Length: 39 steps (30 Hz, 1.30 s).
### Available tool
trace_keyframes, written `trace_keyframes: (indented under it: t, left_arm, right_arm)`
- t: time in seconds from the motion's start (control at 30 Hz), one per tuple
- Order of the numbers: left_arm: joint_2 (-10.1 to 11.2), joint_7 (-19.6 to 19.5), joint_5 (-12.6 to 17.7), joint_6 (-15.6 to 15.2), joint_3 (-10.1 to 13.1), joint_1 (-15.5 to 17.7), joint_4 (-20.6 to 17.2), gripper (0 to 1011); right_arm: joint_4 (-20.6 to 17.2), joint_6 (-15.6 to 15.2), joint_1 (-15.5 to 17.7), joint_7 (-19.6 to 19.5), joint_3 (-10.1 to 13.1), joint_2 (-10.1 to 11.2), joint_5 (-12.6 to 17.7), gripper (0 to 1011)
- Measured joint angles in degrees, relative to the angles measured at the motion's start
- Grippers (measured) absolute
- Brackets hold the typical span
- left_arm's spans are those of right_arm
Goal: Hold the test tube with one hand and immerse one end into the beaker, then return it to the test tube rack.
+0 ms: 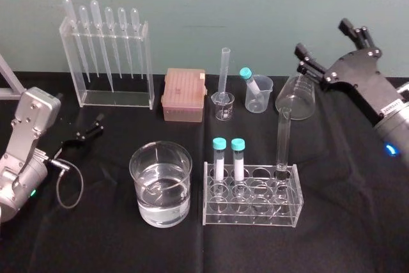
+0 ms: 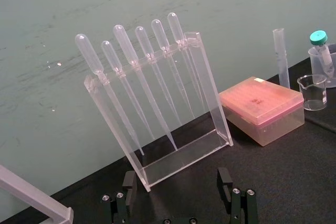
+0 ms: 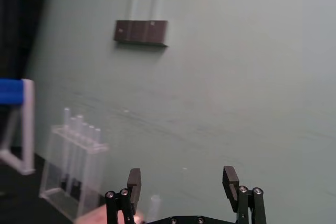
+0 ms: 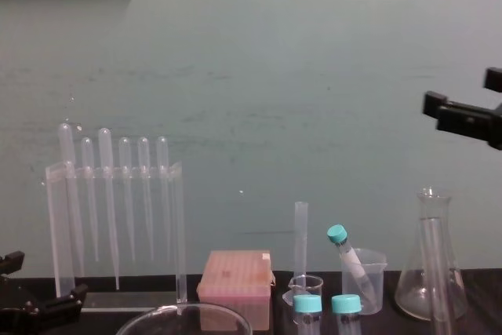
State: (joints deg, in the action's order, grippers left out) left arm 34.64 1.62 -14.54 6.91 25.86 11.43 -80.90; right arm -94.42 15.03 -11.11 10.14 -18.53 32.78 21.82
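Test tube (image 1: 284,137) upright in rack (image 1: 250,214), back right hole. Right gripper (image 1: 327,43) raised beyond it, fingers wide, empty; left gripper (image 1: 88,131) parked, also wide.

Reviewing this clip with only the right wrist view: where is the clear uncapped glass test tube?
Observer: The clear uncapped glass test tube stands upright in the clear plastic rack's back-right hole.
Operator: Is the right pincer near it?
Observer: No; the right pincer hangs up in the air, off to its right.
Operator: And the left one?
Observer: The left pincer sits open, low at the black cloth-covered table's left.
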Motion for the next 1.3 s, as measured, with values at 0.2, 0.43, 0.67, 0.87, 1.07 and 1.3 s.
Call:
trace_keyframes:
  t: [0.2,0.43,0.67,0.87,1.07,1.3]
  left_arm:
    - [0.0,0.0,0.0,0.0,0.0,0.0,0.0,1000]
    - [0.0,0.0,0.0,0.0,0.0,0.0,0.0,1000]
    - [0.0,0.0,0.0,0.0,0.0,0.0,0.0,1000]
    - [0.0,0.0,0.0,0.0,0.0,0.0,0.0,1000]
    - [0.0,0.0,0.0,0.0,0.0,0.0,0.0,1000]
    - [0.0,0.0,0.0,0.0,0.0,0.0,0.0,1000]
  right_arm:
    - [-1.1,-1.9,1.4,3.4,-0.4,-0.8,3.0,1000]
    - [-2.1,-5.0,3.6,5.3,-0.4,-1.6,5.5,1000]
    - [-1.6,-8.1,4.8,5.8,-0.9,-2.8,6.1,1000]
    - [-0.5,-10.9,5.9,5.7,-1.4,-3.8,5.6,1000]
    - [-0.3,-12.9,7.1,5.7,-1.6,-4.6,5.1,1000]
    - [0.0,-13.7,7.7,6.0,-1.0,-5.5,4.5,1000]
